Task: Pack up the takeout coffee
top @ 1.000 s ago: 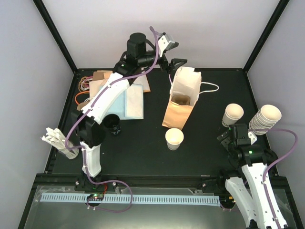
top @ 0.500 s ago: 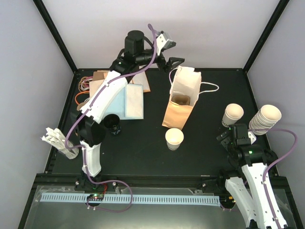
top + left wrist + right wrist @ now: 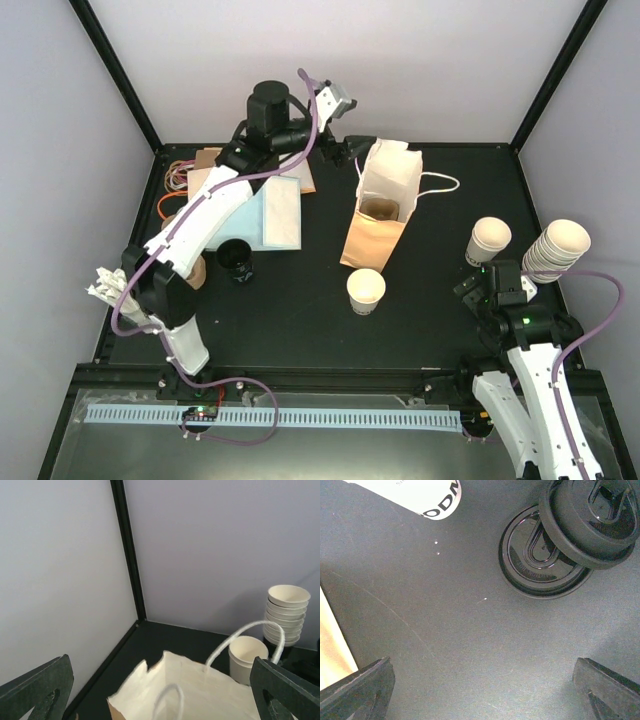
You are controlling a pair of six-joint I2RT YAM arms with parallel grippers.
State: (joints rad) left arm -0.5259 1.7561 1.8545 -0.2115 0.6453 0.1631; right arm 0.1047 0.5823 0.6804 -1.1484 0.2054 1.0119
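A paper bag (image 3: pixel 375 240), white on top and tan below, stands open at the back middle of the table. Deep in its mouth shows only the bag's own shaded brown inside. My left gripper (image 3: pixel 350 148) hangs open just left of the bag's rim, holding nothing. In the left wrist view the bag's torn white rim (image 3: pixel 210 685) and rope handle (image 3: pixel 245 635) lie between the wide-apart fingers (image 3: pixel 35 690). My right gripper (image 3: pixel 480 283) is open over bare table at the right.
A lidless cup (image 3: pixel 366 290) stands in front of the bag, another (image 3: pixel 488 240) at the right beside a cup stack (image 3: pixel 555 250). The right wrist view shows a lettered cup (image 3: pixel 430 495) and black lids (image 3: pixel 545 555). A black round thing (image 3: pixel 235 260), sleeves and napkins (image 3: pixel 270 210) lie left.
My left arm has swung to the left, its open gripper still by the bag's rim. The bag, the cups and the right arm have not moved.
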